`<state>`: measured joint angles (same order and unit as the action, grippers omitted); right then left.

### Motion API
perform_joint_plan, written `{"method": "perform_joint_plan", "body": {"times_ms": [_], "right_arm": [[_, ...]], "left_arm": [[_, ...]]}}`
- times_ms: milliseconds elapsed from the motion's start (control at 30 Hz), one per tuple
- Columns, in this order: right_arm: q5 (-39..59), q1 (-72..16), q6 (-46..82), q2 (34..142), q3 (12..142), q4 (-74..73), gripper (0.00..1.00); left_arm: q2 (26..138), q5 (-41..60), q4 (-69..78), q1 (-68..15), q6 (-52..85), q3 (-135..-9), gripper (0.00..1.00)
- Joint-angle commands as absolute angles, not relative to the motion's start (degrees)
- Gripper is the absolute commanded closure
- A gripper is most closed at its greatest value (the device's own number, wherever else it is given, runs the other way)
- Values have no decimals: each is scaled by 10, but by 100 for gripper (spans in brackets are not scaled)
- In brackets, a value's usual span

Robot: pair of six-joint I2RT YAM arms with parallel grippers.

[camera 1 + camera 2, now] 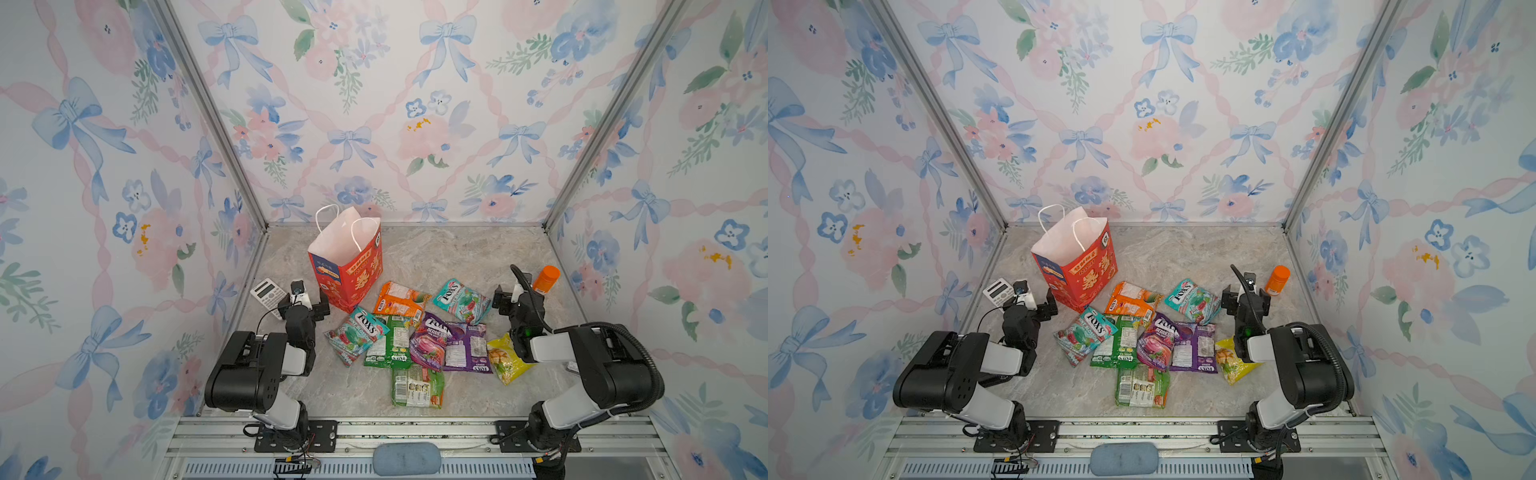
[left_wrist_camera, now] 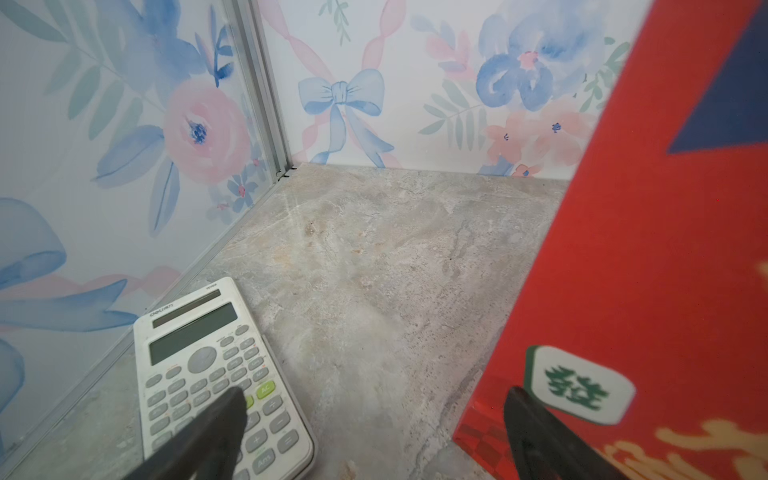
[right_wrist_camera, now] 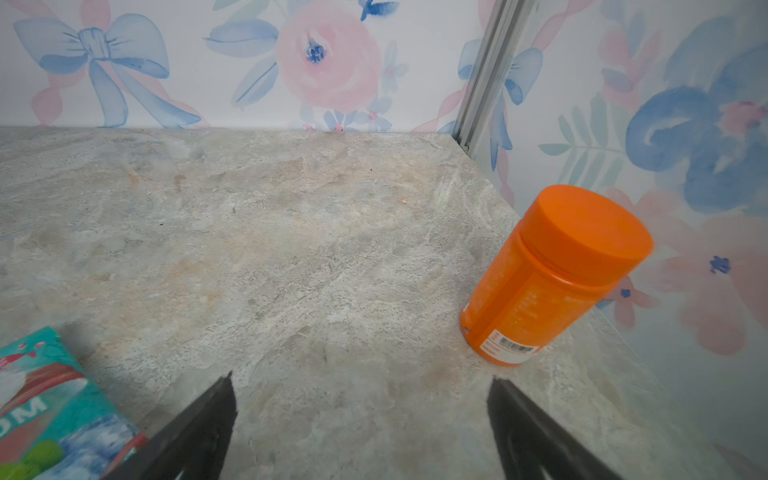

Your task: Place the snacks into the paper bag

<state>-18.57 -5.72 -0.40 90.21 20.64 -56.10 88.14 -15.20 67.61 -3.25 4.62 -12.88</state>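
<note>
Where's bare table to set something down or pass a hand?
Free: the back of the table, between bag and bottle, behind the snacks. Crowded: the middle, where snacks overlap; the left gripper sits between calculator and bag.

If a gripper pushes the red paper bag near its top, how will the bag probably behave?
The paper bag stands tall on a small base, so a high push would probably tip it rather than slide it. Its walls are thin paper, bowed at the open mouth, so they would likely fold under a pinch.
</note>
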Motion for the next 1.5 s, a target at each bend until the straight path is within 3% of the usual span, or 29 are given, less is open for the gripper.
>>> {"method": "perform_joint_plan", "body": {"times_ms": [0,1167,1333,1467], "right_arm": [[-182,-55,3,895,210,-558,3],[-153,-40,15,886,213,-545,3],[-182,-42,19,818,246,-426,3],[-265,-70,76,740,344,-201,3]], "left_arm": [[887,-156,676,-34,36,-136,2],[873,-153,655,-36,32,-145,2],[806,-185,526,-46,29,-188,2],[732,-212,463,-55,65,-184,2]]}}
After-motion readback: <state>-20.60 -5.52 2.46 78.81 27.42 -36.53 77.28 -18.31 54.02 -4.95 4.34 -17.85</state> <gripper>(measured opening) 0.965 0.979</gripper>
